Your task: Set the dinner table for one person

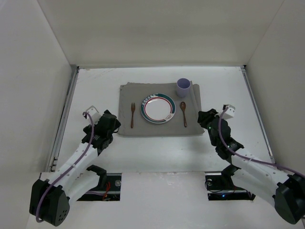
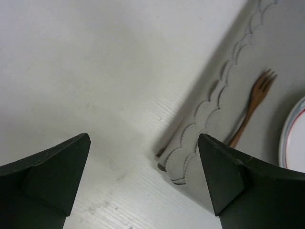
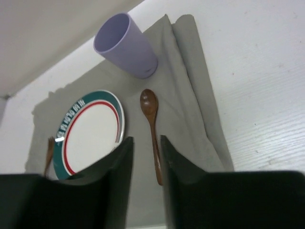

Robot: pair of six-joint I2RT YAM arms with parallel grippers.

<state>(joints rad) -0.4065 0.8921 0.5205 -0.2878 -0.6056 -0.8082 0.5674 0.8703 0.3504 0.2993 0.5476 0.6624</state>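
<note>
The white dinner table (image 1: 95, 90) carries a grey cloth mat (image 1: 159, 129) at its middle. On the mat lie a white plate with a green and red rim (image 1: 157, 108), a wooden fork (image 1: 133, 115) to its left, a wooden spoon (image 1: 183, 113) to its right and a lilac cup (image 1: 183, 87) at the far right. My left gripper (image 1: 112, 123) hovers at the mat's left edge, open wide and empty (image 2: 143, 143). My right gripper (image 1: 206, 118) is just right of the mat, empty, its jaws a narrow gap apart (image 3: 146, 143). The spoon's handle (image 3: 153, 138) shows through that gap.
White walls close in the table at the back and both sides. Thin metal rails run along the left (image 1: 64, 119) and right (image 1: 257, 114) edges. The mat's right side is folded into ridges (image 3: 190, 90). Its scalloped left edge (image 2: 209, 109) lifts slightly off the table.
</note>
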